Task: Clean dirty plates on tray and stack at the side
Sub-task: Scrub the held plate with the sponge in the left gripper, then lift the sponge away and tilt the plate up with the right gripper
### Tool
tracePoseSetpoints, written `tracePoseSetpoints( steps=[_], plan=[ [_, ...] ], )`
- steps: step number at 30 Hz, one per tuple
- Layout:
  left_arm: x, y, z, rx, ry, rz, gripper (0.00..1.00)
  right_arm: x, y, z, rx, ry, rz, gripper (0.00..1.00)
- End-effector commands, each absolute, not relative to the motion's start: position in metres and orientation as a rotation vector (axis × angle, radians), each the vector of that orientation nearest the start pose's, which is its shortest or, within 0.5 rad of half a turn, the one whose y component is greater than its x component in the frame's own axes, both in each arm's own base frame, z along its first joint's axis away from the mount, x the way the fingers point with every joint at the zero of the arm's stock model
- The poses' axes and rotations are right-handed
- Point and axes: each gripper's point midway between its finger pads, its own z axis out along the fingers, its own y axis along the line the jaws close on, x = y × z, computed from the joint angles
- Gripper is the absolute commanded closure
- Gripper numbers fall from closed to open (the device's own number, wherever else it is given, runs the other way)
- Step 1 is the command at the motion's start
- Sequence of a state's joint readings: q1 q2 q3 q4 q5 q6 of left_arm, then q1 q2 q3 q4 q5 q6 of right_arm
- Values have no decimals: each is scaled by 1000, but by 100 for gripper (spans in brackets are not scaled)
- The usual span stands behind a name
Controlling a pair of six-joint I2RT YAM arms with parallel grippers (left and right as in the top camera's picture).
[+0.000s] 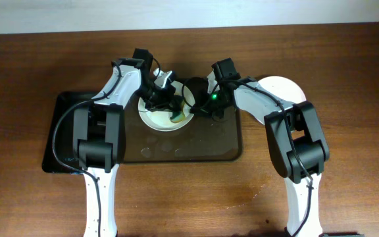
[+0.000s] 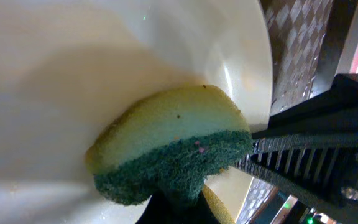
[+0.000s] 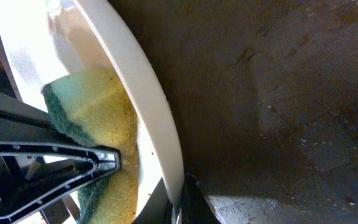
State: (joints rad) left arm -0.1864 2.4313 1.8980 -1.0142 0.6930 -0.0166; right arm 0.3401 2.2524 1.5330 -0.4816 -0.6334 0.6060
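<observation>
Table (image 1: 347, 39), wood, two arms working at its centre.

Tray (image 1: 222, 141): one, brownish, mid-table. One smaller black tray (image 1: 58, 141) juts out at its left end, partly under the left arm.

Plates: two countable. The dirty plate (image 1: 155, 118) sits on the tray's left half, between the grippers. The second plate (image 1: 285, 87) lies off the tray on the table to the right, half hidden by the right arm; cannot tell whether another is under it.

Sponge (image 1: 179, 118): one, yellow with a green scouring face, pressed to the dirty plate's inner surface near its right rim.

Left gripper (image 1: 168, 105): fingers closed tight on the sponge, which is pinched in. Right gripper (image 1: 195, 108): fingers clamped either side of the dirty plate's rim, steadying it.

Step, by my reading: scrubbing in hand. Brownish staining shows beside the sponge in the right wrist view, so not clean yet. Next move calls for lifting the sponge off the plate and opening the rim grip, leaving the plate on the tray.
</observation>
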Motion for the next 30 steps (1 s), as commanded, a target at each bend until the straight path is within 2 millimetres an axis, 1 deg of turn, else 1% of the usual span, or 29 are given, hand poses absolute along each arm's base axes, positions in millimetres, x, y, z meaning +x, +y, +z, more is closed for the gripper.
tracePoseSetpoints(
  steps=[1,2,3,4,6,7,8,9,10,11,12,13,14,15,16,17,18,19,21,22,23,25,26,28,29,30],
  plan=[
    [476,-158,-22,148,2957,-905,100,410,250,-26,252,2986,1007,96],
    [487,-140,-23,125,2958,-787,99,410,250,-26,251,2986,1007,96],
    [496,-119,-25,104,2968,-631,100,409,250,-27,252,2987,1006,96],
    [505,-99,-23,83,2974,-467,100,409,249,-27,253,2988,1005,96],
    [513,-66,-14,46,2989,-186,99,409,249,-27,254,2988,1001,96],
    [512,-55,-7,35,2999,-66,99,409,249,-27,254,2988,1001,96],
    [509,-49,-2,19,3012,14,100,409,249,-27,254,2988,1001,96],
    [503,-38,7,-6,3035,147,99,409,249,-27,253,2988,1001,96],
    [494,-35,13,13,3063,227,100,409,249,-27,254,2989,1001,96],
    [485,-37,18,42,3091,275,99,409,249,-27,254,2989,1001,96],
    [478,-42,20,64,3118,279,99,409,249,-27,253,2988,1001,96],
    [467,-52,21,98,3160,261,99,409,249,-27,253,2988,1001,96],
    [455,-65,21,142,3208,207,100,409,249,-27,253,2988,1001,96],
    [444,-81,20,231,3250,103,100,409,249,-27,253,2988,1002,96],
    [436,-98,21,326,3271,-44,99,409,249,-27,253,2989,1002,96],
    [432,-110,23,379,3277,-173,99,409,249,-27,248,2988,1002,96],
    [430,-119,26,393,3273,-271,100,409,249,-27,248,2988,1001,96],
    [431,-124,31,380,3263,-352,99,409,249,-27,248,2989,1001,96],
    [440,-126,46,332,3218,-475,100,409,249,-27,248,2989,1001,96],
    [447,-129,59,306,3179,-564,99,409,249,-27,248,2988,1001,96],
    [457,-132,77,273,3112,-685,99,409,249,-27,248,2988,1001,96],
    [477,-130,107,232,2986,-819,99,409,249,-27,249,2988,1002,96],
    [488,-121,119,213,2933,-819,99,409,249,-27,248,2987,1002,96],
    [499,-106,133,186,2882,-795,100,411,249,-27,244,2979,1005,96],
    [501,-100,134,175,2876,-777,100,413,250,-26,237,2966,1009,92],
    [502,-97,133,168,2876,-767,99,416,251,-25,230,2953,1013,84]
  ],
)
